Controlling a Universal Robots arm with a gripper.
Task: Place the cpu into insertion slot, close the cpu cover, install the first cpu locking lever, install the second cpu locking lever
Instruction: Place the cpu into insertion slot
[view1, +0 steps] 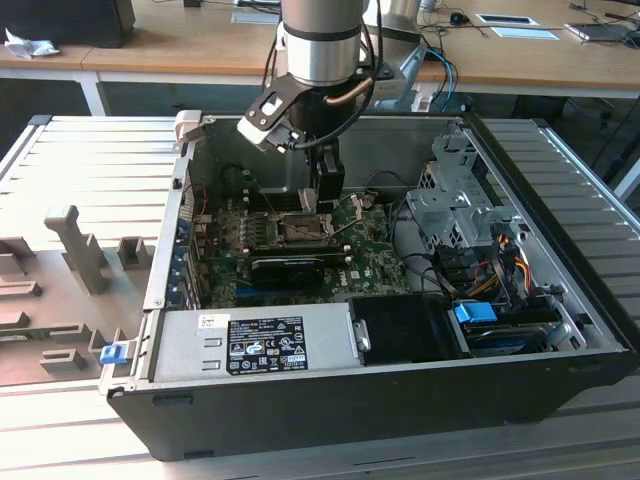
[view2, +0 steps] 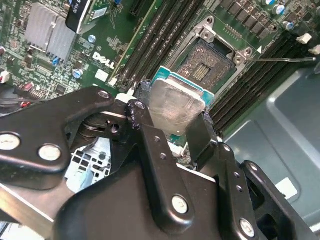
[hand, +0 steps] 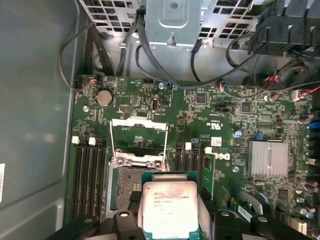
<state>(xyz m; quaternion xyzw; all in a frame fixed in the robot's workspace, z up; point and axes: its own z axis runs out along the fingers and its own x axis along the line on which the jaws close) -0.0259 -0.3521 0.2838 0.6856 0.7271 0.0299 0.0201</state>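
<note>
Second wrist view up close: gripper (view2: 175, 114) clamped narrow on the cpu (view2: 176, 100), one black finger (view2: 150, 135) on each of two opposite edges. Silvery face toward the camera, tan-green rim poking out past the fingertips. Held off the board, near the socket (view2: 207, 62) but not in it. Pin field bare, with open room straight above it.

Cover (hand: 139, 123) standing up on its hinge in the first wrist view, socket between it and the cpu, window frame clear of the pins. Tighter at the flanks: memory slots (view2: 160, 35) close along both sides of the socket, and a thin metal rod (view2: 280, 59) lying out across the slots on one side.

Farther out on the motherboard (hand: 210, 107): finned heatsink (hand: 269, 157), coin cell (hand: 104, 97), loose cables (hand: 150, 55) drooping from a metal cage (hand: 172, 20) beyond the board's edge.

Exterior view: arm (view1: 320, 40) reaching straight down into the open case (view1: 400, 400), black card (view1: 285, 265) lying just beside the socket, power supply (view1: 260, 340) along the near wall, cage toward the exterior view's right. Case walls rising on all sides. Beneath it all a slatted metal table (view1: 80, 160), with wooden desks (view1: 180, 40) behind.
</note>
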